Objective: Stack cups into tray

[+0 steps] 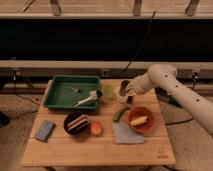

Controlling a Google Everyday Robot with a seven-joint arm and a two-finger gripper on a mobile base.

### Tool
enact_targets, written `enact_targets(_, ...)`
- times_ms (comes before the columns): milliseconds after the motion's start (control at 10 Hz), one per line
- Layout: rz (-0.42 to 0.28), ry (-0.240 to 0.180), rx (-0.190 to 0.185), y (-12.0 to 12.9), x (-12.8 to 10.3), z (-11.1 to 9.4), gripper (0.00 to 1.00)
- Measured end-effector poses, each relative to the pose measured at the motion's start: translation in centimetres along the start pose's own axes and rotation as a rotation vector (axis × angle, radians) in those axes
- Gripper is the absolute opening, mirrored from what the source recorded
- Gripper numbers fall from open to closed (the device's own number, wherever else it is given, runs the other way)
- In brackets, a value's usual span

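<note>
The cream-white cup (120, 95) stands on the wooden table just right of the green tray (52, 93). Between that cup and the tray's right wall sits the pale green cup (107, 91). My gripper (125, 88) hangs right over the cream-white cup, reaching in from the white arm on the right, and partly hides the cup's rim. Both cups stand on the table outside the tray.
Inside the tray lie a white-handled brush (86, 100) and a small utensil. An orange bowl (139, 120), a green vegetable (120, 114), a grey cloth (125, 134), an orange fruit (96, 129), a black bowl (76, 122) and a blue sponge (44, 130) cover the front half.
</note>
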Motion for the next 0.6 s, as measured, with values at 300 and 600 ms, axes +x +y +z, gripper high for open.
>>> enact_targets(300, 0.005, -0.001, -0.001, 0.14, 0.0, 0.13, 0.8)
enact_targets(600, 0.008, -0.002, 0.004, 0.25, 0.02, -0.1, 0.8)
